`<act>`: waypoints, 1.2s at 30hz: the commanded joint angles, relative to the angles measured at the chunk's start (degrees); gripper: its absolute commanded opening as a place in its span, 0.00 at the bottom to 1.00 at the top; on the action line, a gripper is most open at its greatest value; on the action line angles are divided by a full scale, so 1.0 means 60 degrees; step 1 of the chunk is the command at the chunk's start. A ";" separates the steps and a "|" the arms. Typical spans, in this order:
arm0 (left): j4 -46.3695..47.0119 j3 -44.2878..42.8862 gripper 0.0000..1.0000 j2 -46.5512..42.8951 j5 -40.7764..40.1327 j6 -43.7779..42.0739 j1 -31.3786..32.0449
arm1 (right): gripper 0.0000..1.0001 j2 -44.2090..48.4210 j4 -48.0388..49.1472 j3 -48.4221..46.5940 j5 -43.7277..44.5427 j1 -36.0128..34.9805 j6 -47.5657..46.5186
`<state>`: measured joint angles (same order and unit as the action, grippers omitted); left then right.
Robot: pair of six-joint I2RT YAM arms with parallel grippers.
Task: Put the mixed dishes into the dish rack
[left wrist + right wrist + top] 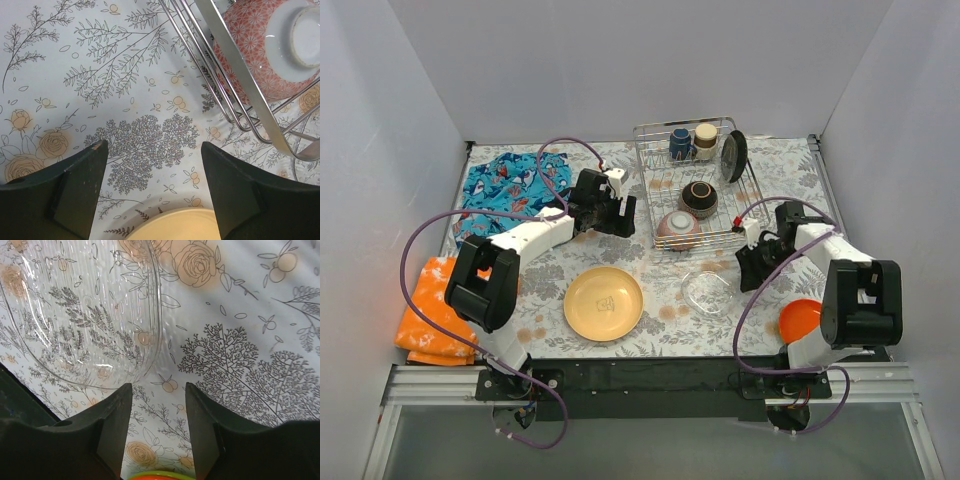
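Left jaws wide open and empty beside the rack, right jaws half open and empty at the rim of a clear dish on the counter; a shallow pinch could let the slick dish slip and crack.

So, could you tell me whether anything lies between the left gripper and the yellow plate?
Nothing visible does. The left gripper is open above bare tablecloth, and the yellow plate lies just on its near side; the rack is off to one side.
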<state>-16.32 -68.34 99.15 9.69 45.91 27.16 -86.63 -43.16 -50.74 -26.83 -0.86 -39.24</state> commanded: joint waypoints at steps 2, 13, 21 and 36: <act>0.0009 0.0022 0.75 -0.0251 0.0127 -0.0020 -0.0015 | 0.54 -0.0619 0.0118 -0.0259 -0.0581 -0.0003 0.0110; 0.0053 0.0081 0.75 -0.0237 0.0157 -0.0020 0.0029 | 0.50 -0.0665 0.0088 -0.0288 -0.1094 -0.0295 0.0637; 0.0127 0.0037 0.75 -0.0134 0.0157 0.0024 0.0059 | 0.50 -0.0268 0.1127 -0.0098 -0.0070 -0.0969 0.2554; 0.0214 -0.0007 0.75 -0.0046 0.0128 -0.0020 0.0161 | 0.11 -0.0196 0.1057 -0.0098 0.0840 -0.1379 0.3070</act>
<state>-15.92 -67.96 99.15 9.93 46.11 27.77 -89.62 -34.72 -50.72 -21.10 -9.02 -20.69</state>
